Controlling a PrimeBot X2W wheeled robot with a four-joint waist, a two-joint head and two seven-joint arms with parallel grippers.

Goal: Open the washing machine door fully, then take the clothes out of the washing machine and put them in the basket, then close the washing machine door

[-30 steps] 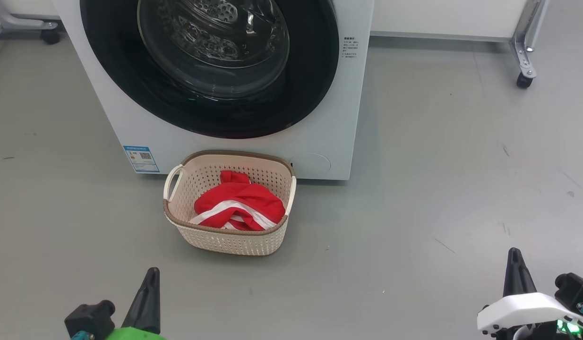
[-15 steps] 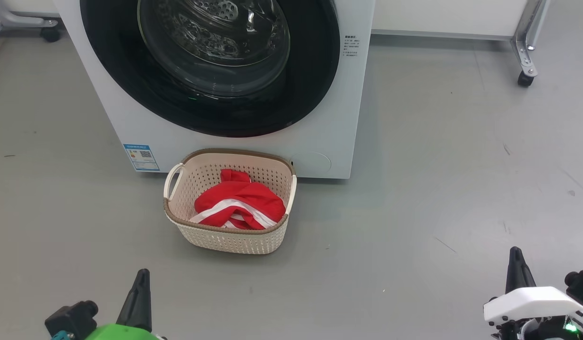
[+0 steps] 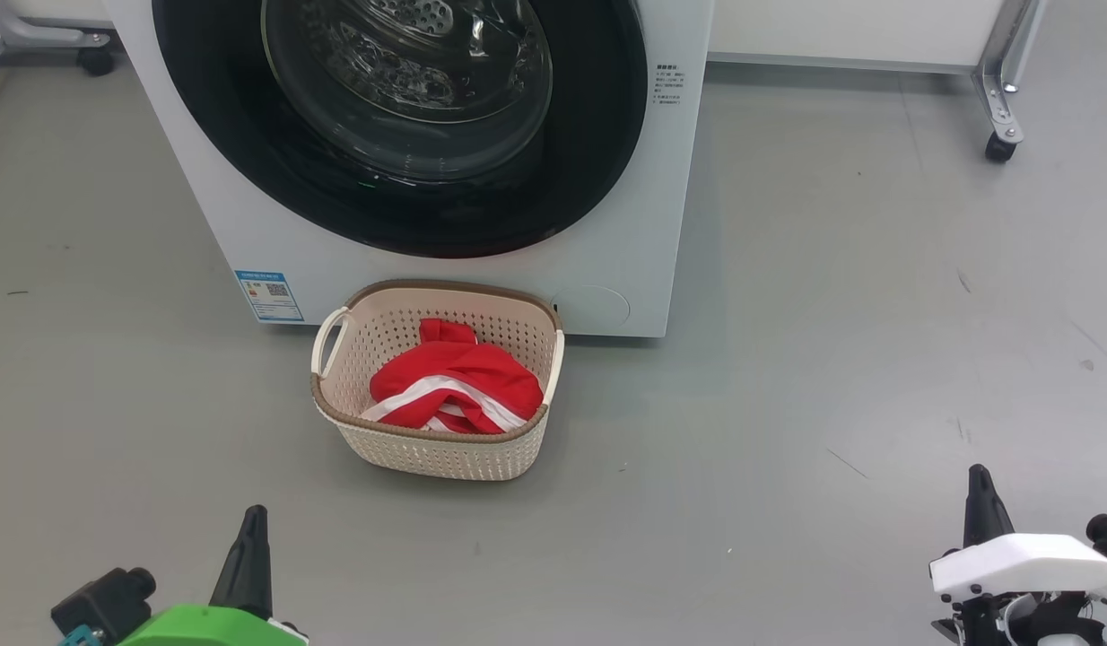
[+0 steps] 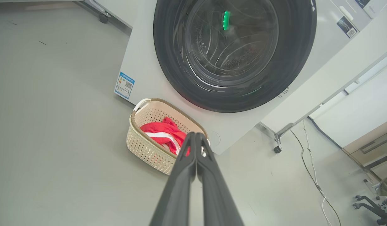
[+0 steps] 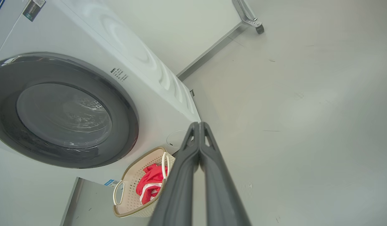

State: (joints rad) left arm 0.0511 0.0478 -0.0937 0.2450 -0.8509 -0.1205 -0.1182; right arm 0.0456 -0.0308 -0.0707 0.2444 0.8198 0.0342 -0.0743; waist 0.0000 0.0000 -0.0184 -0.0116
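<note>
I see open grey floor [image 3: 832,359] to my right; basket [image 3: 437,449] just before the washing machine [image 3: 607,224]. My left tool [image 3: 253,516] and right tool [image 3: 979,475] are pinched together, empty.

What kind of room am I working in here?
Likely a lab or test space, not a home: a washing machine on bare grey floor, with metal frame legs on casters behind it.

This looks like a robotics lab or test room, not a home laundry. A white front-loading washing machine [image 3: 607,269] stands free on a bare, scuffed grey floor [image 3: 832,314]. White partition panels [image 3: 841,31] sit on grey metal legs with black castors [image 3: 996,108]. Loose white cables [image 4: 317,186] trail near a black wheeled chair base [image 4: 367,203].
</note>
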